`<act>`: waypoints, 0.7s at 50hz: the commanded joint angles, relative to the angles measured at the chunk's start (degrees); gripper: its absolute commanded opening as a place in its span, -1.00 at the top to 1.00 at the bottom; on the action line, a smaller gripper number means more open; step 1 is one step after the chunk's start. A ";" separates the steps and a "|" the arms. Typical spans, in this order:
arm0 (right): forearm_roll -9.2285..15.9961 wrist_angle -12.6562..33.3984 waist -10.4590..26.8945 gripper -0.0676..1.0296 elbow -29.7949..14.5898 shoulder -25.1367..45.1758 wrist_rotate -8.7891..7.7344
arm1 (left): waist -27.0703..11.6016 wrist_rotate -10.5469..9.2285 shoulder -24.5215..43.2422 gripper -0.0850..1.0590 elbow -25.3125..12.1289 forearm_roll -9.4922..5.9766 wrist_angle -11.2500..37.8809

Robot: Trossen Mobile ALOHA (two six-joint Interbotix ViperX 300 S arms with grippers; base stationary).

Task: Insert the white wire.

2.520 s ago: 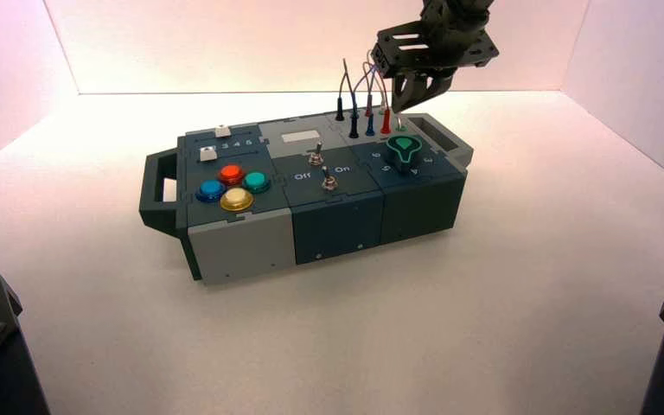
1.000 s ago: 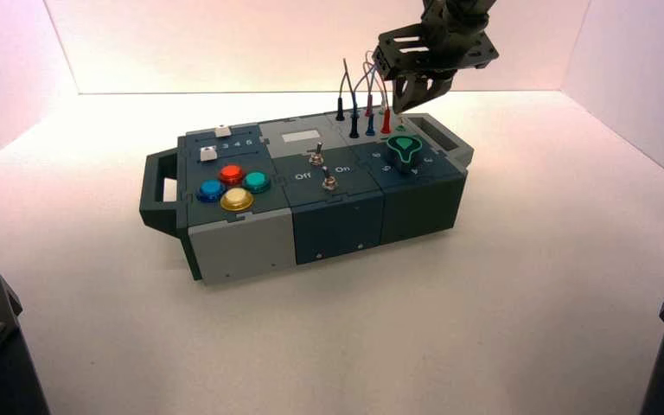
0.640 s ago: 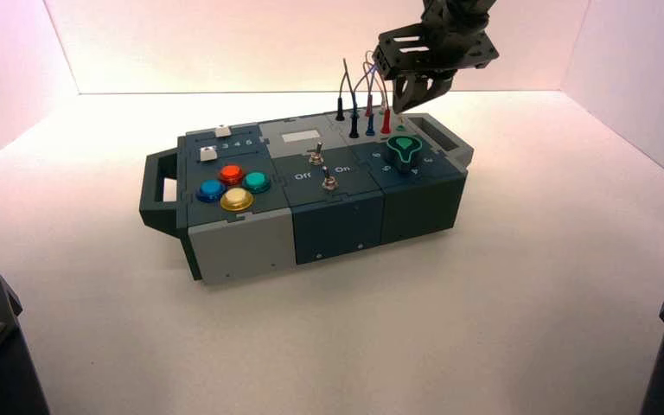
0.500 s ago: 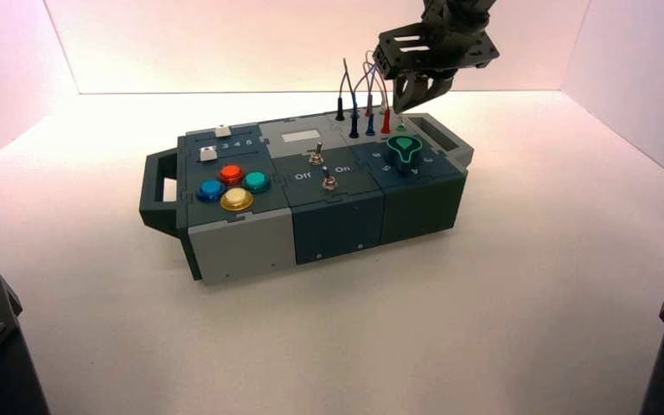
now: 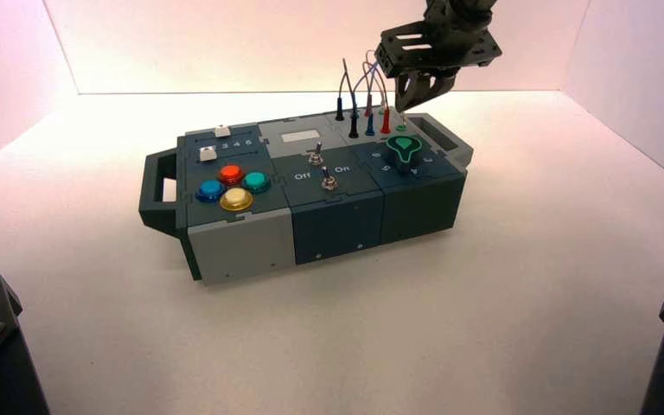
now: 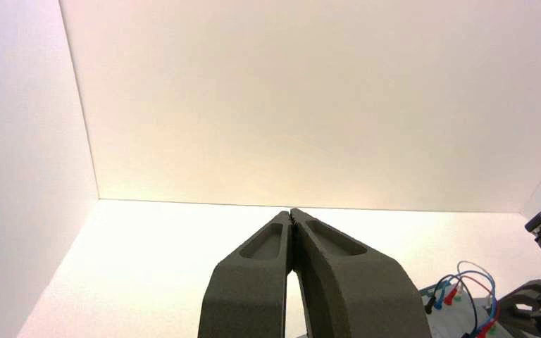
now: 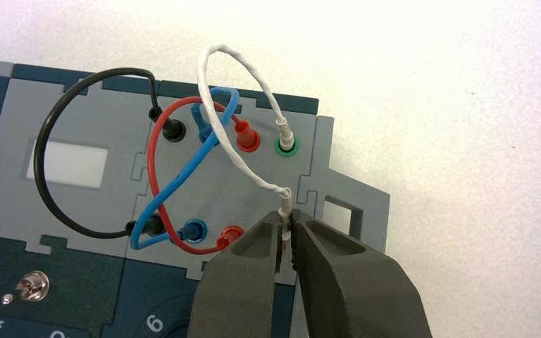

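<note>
The white wire (image 7: 234, 156) loops above the box's grey wire panel (image 7: 250, 193). One end stands plugged into a green-ringed socket (image 7: 286, 146) in the panel's far row. My right gripper (image 7: 287, 220) is shut on the slim white plug (image 7: 284, 206) at the other end, with the fingers covering the panel beneath it. In the high view the right gripper (image 5: 415, 97) hangs over the box's back right corner, just above a green socket (image 5: 400, 127) beside the red plug (image 5: 386, 123). My left gripper (image 6: 292, 211) is shut on nothing, parked off the box and facing the back wall.
Black (image 7: 39, 158), blue (image 7: 183, 176) and red (image 7: 153, 165) wires arch between their sockets right beside the held plug. A green knob (image 5: 405, 150) sits in front of the panel, with toggle switches (image 5: 329, 181) and coloured buttons (image 5: 236, 200) farther left. The box handle (image 5: 443, 136) lies just right of the gripper.
The right gripper has shifted slightly to the right with the white plug in it. Its grip is unchanged and the left arm has not moved.
</note>
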 commanded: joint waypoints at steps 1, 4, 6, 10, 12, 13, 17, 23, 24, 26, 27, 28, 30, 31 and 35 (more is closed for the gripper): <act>0.44 -0.53 0.09 0.92 -1.67 -1.23 0.09 | 0.26 0.18 0.35 0.91 -1.67 0.09 -0.62; 0.44 -0.53 0.26 0.92 -1.85 -1.32 0.09 | 0.26 0.18 0.35 0.91 -1.67 0.09 -0.53; 0.44 -0.44 0.35 0.92 -1.93 -1.41 0.09 | 0.26 0.18 0.44 0.91 -1.58 0.09 -0.62; 0.62 -0.26 0.53 0.92 -2.20 -1.41 0.18 | 0.26 0.18 0.35 0.91 -1.67 0.09 -0.62; 0.70 -0.18 0.53 0.92 -2.29 -1.41 0.18 | 0.26 0.18 0.35 0.91 -1.67 0.09 -0.53; 0.70 -0.18 0.44 0.92 -2.29 -1.49 0.18 | 0.35 0.18 0.35 0.91 -1.58 0.09 -0.53; 0.97 0.00 0.62 0.92 -2.46 -1.76 0.18 | 0.35 0.18 0.44 0.91 -1.58 0.18 -0.53; 0.97 0.09 0.62 0.92 -2.55 -1.58 0.18 | 0.35 0.18 0.35 0.91 -1.67 0.18 -0.62; 0.97 0.00 0.62 0.92 -2.46 -1.41 0.18 | 0.35 0.18 0.35 0.91 -1.67 0.18 -0.62; 0.97 0.09 0.62 0.92 -2.37 -1.32 0.18 | 0.44 0.18 0.35 0.91 -1.67 0.18 -0.62; 0.97 0.00 0.62 0.92 -2.29 -1.23 0.18 | 0.35 0.18 0.44 0.91 -1.67 0.18 -0.62; 0.97 0.00 0.62 0.92 -2.20 -1.14 0.09 | 0.35 0.18 0.35 0.91 -1.67 0.18 -0.62; 0.97 -0.18 0.62 0.92 -2.11 -0.97 0.18 | 0.35 0.18 0.35 0.91 -1.67 0.18 -0.62; 0.97 -0.26 0.62 0.92 -2.02 -0.79 0.18 | 0.35 0.18 0.35 0.91 -1.58 0.09 -0.62; 0.97 -0.44 0.62 0.92 -1.93 -0.35 0.18 | 0.35 0.18 0.35 0.91 -1.67 0.18 -0.70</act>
